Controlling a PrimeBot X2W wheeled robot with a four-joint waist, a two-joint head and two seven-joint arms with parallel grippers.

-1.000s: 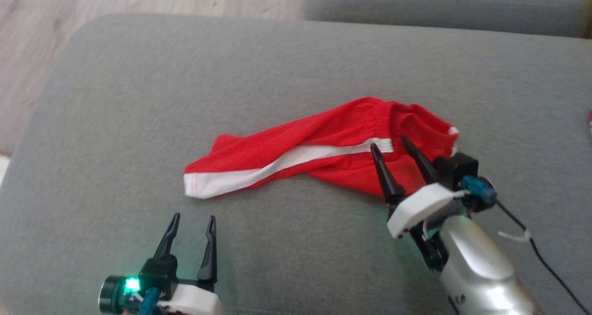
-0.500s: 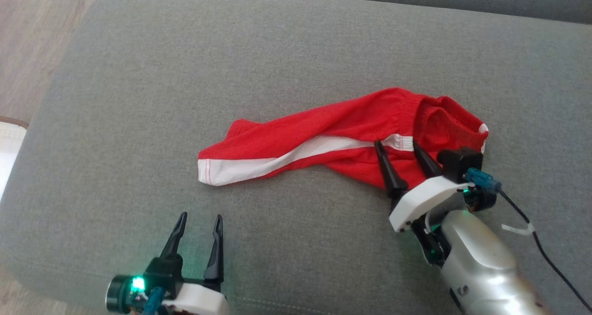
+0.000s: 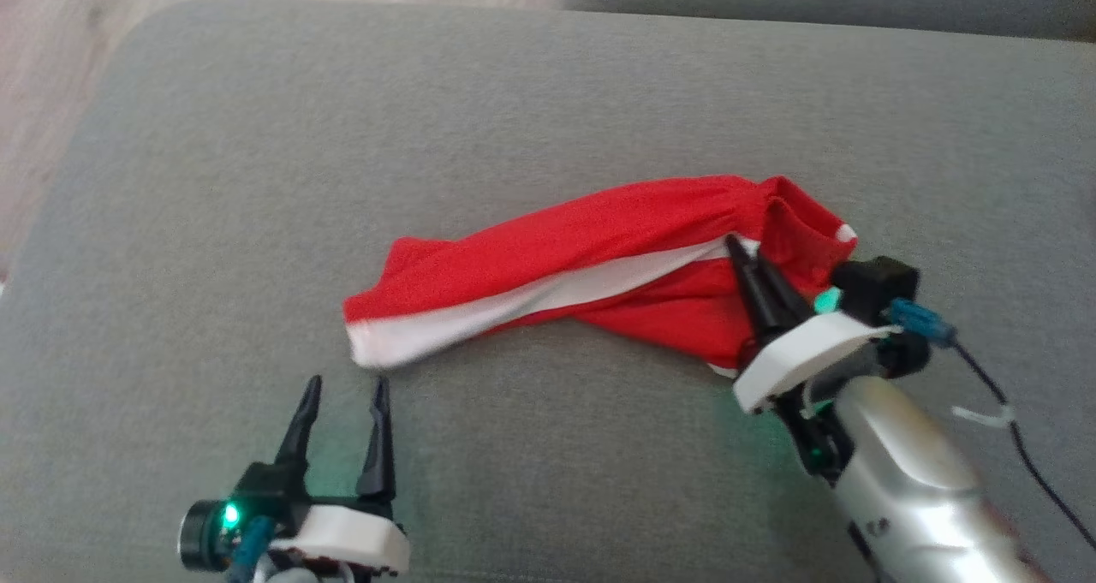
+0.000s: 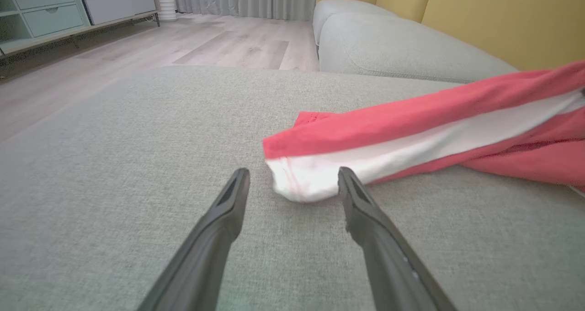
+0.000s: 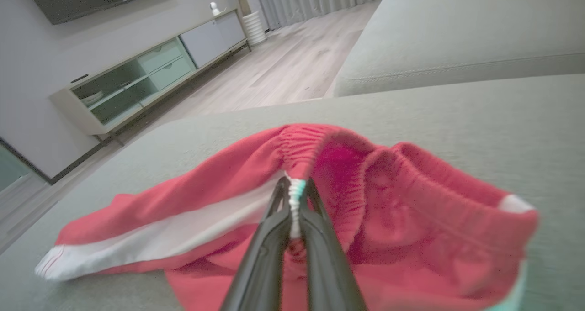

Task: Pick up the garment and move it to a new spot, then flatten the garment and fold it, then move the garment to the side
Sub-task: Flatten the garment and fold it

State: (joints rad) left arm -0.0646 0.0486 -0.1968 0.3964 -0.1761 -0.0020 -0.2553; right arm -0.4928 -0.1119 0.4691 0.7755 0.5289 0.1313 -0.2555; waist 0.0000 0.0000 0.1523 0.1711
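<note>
Right fingers (image 5: 261,265) tight on red garment (image 5: 183,197)

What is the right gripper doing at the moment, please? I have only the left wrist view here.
Observer: The right gripper is shut on the red shorts, its fingers pinching the elastic waistband where the white stripe ends.
Operator: Thank you. From above, is my left gripper touching the shorts?
Observer: No. In the head view the left gripper is open and sits short of the white hem, with a strip of grey cushion showing between them.
</note>
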